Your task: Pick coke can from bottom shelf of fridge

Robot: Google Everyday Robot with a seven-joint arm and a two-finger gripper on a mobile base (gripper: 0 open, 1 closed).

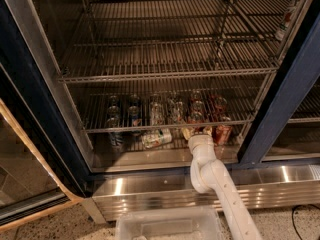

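Note:
The fridge (285, 99) stands open, with a dark blue frame and grey wire racks. On its steel bottom shelf (150, 158) a row of cans stands under the lowest rack. A red coke can (223, 133) stands at the right end, with more red cans (218, 104) behind it. My gripper (196, 132) on the white arm (215, 179) reaches in low, just left of the front coke can and apart from it. Its fingers (186, 132) are spread, with nothing between them. A white-and-green can (156, 138) lies on its side to the gripper's left.
Blue cans (116, 134) stand at the left of the row and pale cans (156, 113) in the middle. The glass door (30, 179) hangs open at the left. A clear plastic bin (170, 224) sits on the floor in front of the steel sill (150, 189).

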